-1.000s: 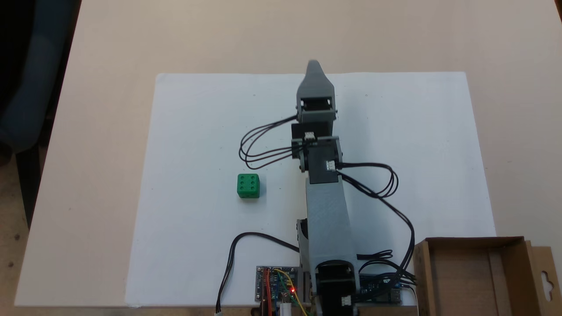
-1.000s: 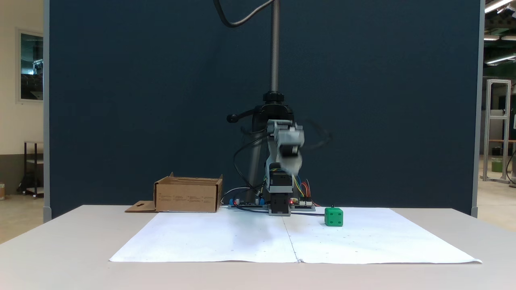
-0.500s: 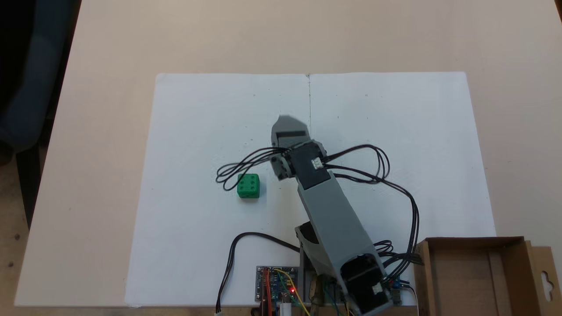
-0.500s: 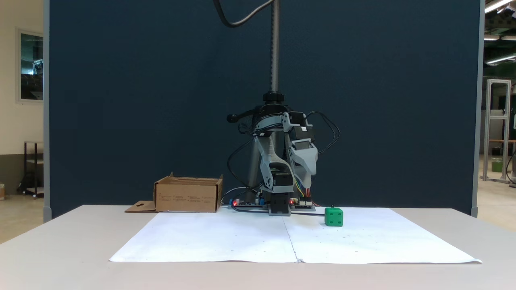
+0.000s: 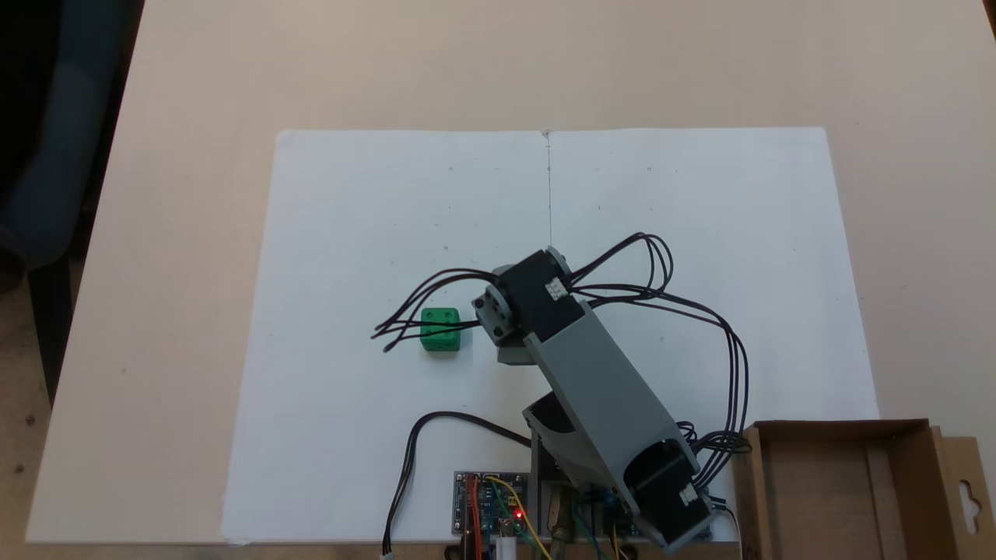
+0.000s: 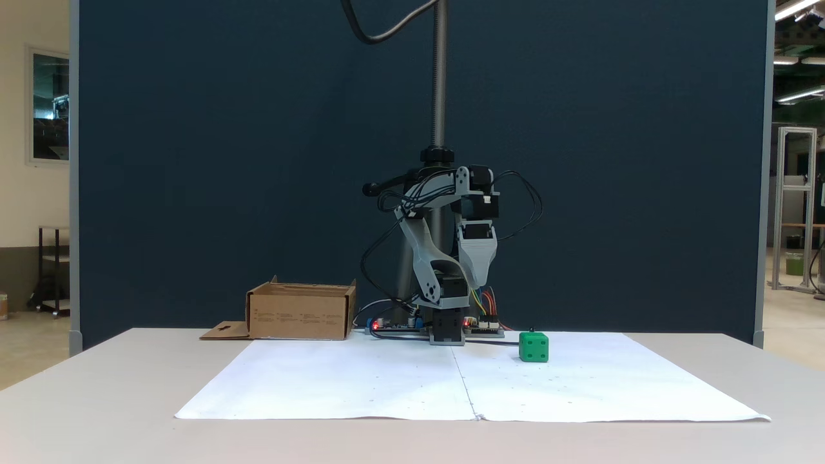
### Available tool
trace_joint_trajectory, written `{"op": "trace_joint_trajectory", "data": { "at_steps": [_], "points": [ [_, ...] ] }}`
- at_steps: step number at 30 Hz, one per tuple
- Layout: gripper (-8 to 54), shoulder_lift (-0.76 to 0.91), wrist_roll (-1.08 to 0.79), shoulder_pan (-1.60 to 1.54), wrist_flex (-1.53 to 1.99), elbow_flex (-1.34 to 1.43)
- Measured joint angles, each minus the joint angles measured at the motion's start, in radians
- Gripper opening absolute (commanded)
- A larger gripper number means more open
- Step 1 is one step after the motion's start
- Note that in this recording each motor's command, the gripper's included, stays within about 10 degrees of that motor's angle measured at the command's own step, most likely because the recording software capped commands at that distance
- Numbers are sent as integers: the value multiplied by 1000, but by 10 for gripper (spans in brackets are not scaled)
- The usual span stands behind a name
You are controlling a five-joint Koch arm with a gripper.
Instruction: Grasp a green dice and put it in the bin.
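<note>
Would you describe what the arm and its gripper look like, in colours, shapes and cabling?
The arm has grey plastic links with black servo blocks at the joints. Thin black cables loop loosely along it. The gripper is grey and tapered. A circuit board with coloured wires and a red light sits at the base.

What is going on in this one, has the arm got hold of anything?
Not yet. The arm is folded over the white paper sheet, its gripper pointing down and hanging well above the table, beside the green dice rather than over it. The dice sits untouched on the sheet. The bin stands by the arm's base with nothing visible inside. Whether the jaws are open cannot be told.
</note>
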Motion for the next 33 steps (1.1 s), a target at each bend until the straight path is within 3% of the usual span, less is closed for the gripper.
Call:
{"op": "trace_joint_trajectory", "data": {
  "at_steps": [13,26,33],
  "points": [
    [443,-77,57,0,-84,0],
    [431,-202,311,-104,-110,0],
    [430,-291,330,-227,-153,0]
  ]
}}
